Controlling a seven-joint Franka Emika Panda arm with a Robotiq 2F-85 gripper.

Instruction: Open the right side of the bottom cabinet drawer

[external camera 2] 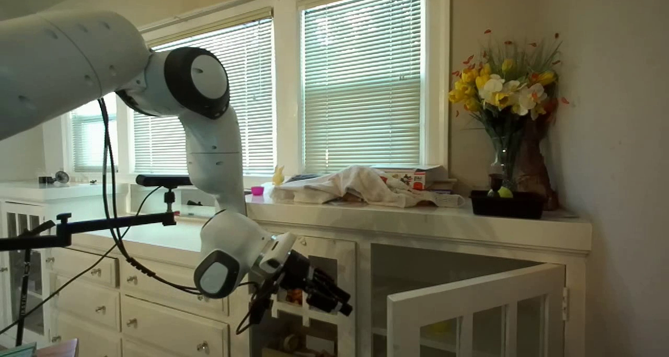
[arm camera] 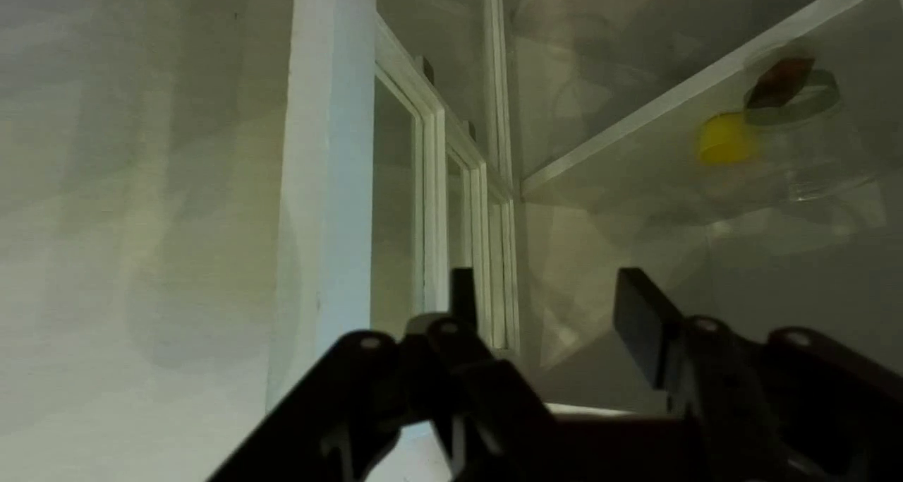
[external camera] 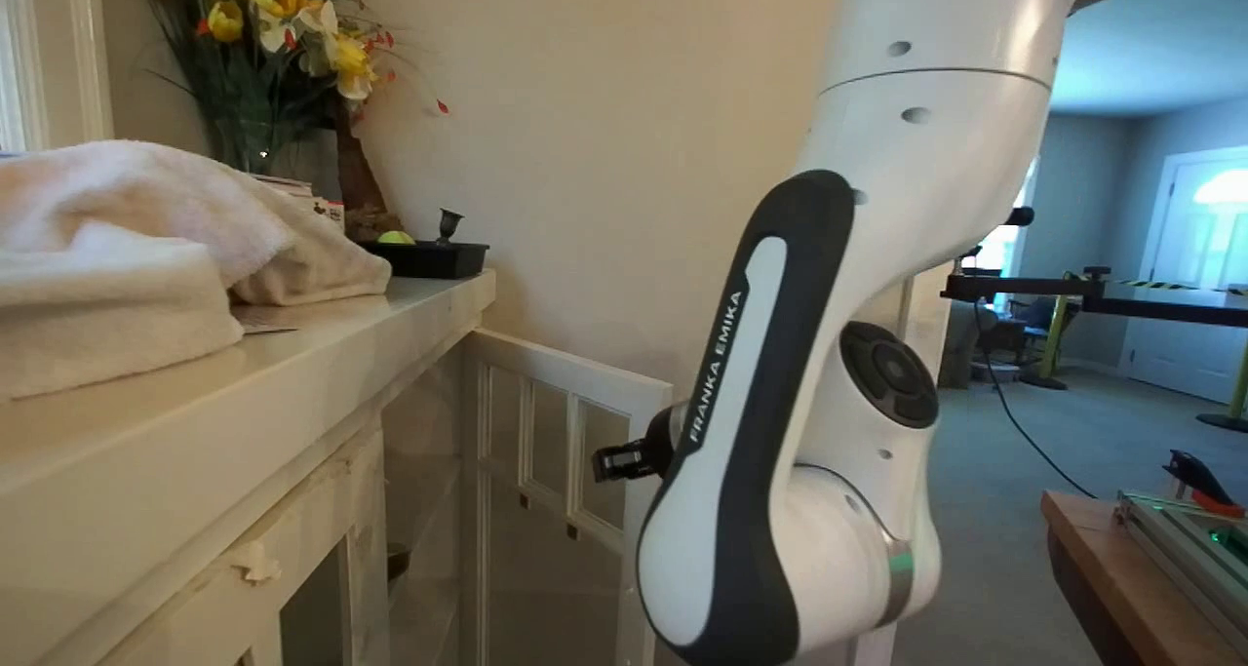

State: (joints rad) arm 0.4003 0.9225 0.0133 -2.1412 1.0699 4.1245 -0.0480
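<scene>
The white cabinet point(external camera 2: 418, 231) has its right door point(external camera 2: 470, 289) swung well out from the opening in both exterior views; the door point(external camera: 575, 359) has panes in its upper part. My gripper point(external camera: 624, 461) is in front of the cabinet, and it also shows in an exterior view point(external camera 2: 339, 302) to the left of the door's free edge. In the wrist view my gripper point(arm camera: 547, 291) is open with nothing between its fingers. The door's white edge point(arm camera: 346, 150) stands left of the fingers there, and the cabinet inside lies beyond them. I cannot tell whether a finger touches the door.
The counter top bears a crumpled towel point(external camera 2: 360, 187), a black tray point(external camera 2: 507, 204) and a flower vase point(external camera 2: 504, 161). A closed left door point(external camera 2: 339, 252) adjoins the opening. A shelf point(arm camera: 677, 94) and a yellow object point(arm camera: 726, 140) are inside. A wall point(external camera: 604, 159) stands behind the door.
</scene>
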